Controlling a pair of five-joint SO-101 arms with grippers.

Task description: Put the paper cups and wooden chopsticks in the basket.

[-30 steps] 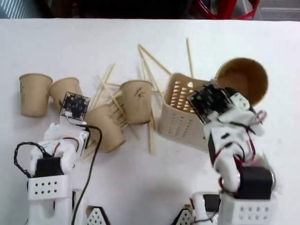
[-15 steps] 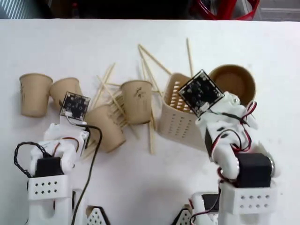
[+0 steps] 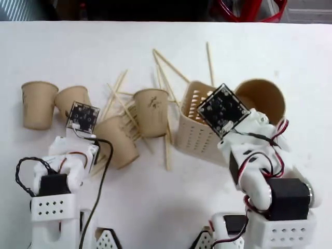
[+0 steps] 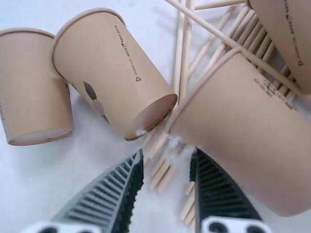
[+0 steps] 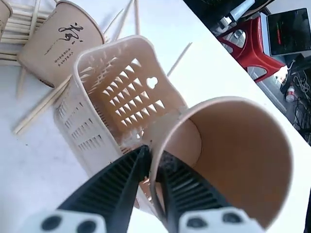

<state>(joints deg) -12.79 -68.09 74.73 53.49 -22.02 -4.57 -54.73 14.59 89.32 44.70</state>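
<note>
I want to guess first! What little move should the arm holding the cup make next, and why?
The right gripper pinches the paper cup by its rim, and the cup hangs beside the basket, not in it. So the next move is probably to carry the cup sideways over the basket's open top.

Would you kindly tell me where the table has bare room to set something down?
Bare: the table's far strip beyond the chopsticks, and the near patch between the two arm bases. Crowded: from the left paper cups to the basket, where the right gripper holds a cup.
</note>
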